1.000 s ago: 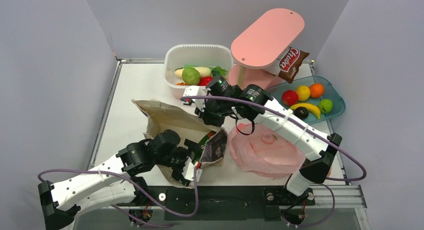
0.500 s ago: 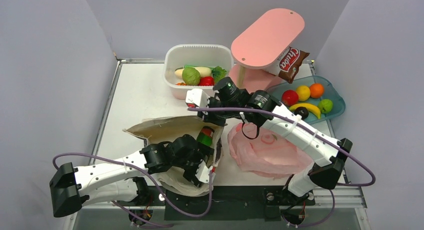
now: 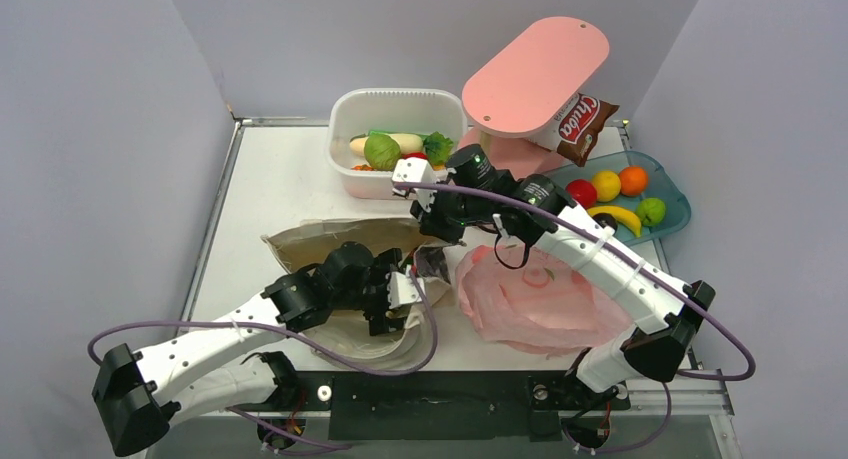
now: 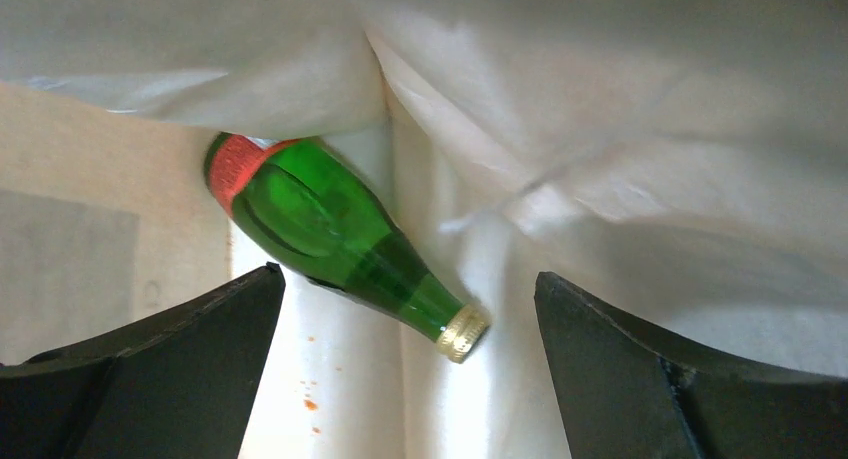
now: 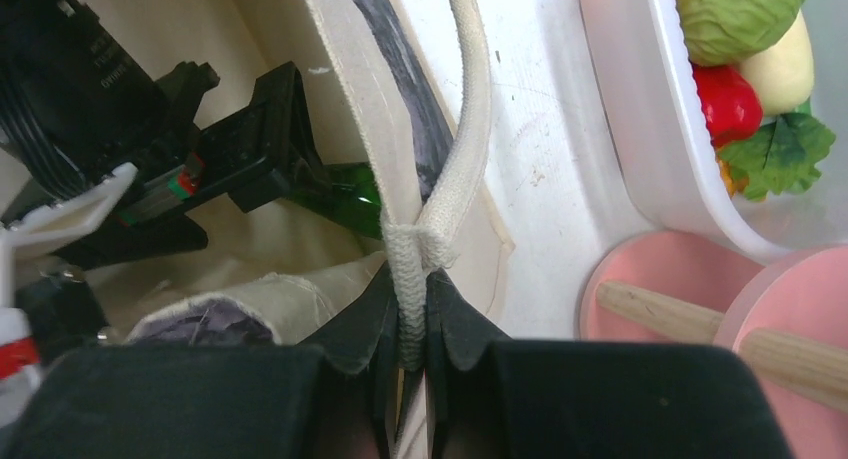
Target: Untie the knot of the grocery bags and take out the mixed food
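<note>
Right hand [image 5: 408,324], clenched on the strap [image 5: 472,99] of the canvas tote [image 3: 318,241], has hauled it back toward the tub [image 3: 345,114]. Left hand [image 4: 407,284], fully released, has pushed inside, where the green glass bottle [image 4: 320,224] lies just ahead, seemingly ready for grasping.

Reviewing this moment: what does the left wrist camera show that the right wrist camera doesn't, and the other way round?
Only the left wrist view: the full length of the green bottle, from red label to gold cap. It lies inside the canvas tote, beyond the fingertips of the open left gripper.

Only the right wrist view: the right gripper shut on the strap, the white tub holding the round green vegetable, and the base of the pink stand.

Both: the canvas tote and the green bottle, though the right wrist view catches only a sliver of the bottle.
</note>
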Controlling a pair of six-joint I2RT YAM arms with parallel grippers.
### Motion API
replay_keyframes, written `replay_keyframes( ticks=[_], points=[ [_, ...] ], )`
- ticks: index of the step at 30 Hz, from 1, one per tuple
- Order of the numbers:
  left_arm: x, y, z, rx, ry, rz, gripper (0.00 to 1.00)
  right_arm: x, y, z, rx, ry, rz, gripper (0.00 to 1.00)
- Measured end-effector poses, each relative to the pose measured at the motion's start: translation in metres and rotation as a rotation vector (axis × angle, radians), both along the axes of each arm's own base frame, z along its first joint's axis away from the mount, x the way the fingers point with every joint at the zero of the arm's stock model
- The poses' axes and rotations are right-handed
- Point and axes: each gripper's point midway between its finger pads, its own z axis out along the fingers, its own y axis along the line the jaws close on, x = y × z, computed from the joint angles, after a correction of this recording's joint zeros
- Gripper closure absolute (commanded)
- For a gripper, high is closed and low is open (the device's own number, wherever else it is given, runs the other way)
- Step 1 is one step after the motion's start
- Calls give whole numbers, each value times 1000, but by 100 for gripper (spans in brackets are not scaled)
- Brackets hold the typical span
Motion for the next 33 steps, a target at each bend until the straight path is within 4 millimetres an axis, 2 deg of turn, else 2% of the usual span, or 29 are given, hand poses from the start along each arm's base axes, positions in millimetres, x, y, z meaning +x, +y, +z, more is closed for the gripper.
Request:
replay_keyframes(
  ticks=[4, 6, 8, 11, 14, 16, 19, 25, 28, 33],
  points=[
    [7, -4, -8, -1, 71, 67, 3, 7, -5, 0, 15, 29, -44, 100],
    [12, 3, -5, -26, 80, 99, 3, 8, -5, 0, 19, 28, -48, 100],
    [11, 15, 5, -77, 49, 123, 3, 9, -3, 1, 30, 21, -48, 100],
    [-1, 30, 28, -178, -27, 113, 3, 7, 0, 8, 70, -3, -33, 100],
    [-7, 36, 48, -238, -74, 115, 3, 2, -2, 16, 102, -23, -22, 100],
    [-5, 38, 51, -240, -73, 133, 3, -1, -3, 18, 113, -29, -17, 100],
    [-2, 40, 40, -199, -43, 159, 3, -1, -2, 20, 123, -28, -21, 100],
    [13, 37, -6, -49, 86, 265, 3, -2, 0, 17, 131, -9, -34, 100],
    [17, 30, -27, 25, 116, 296, 3, -6, 2, 15, 133, -1, -30, 100],
    [30, 17, -48, 114, 113, 362, 3, -9, 3, 14, 138, 8, -30, 100]
  ],
)
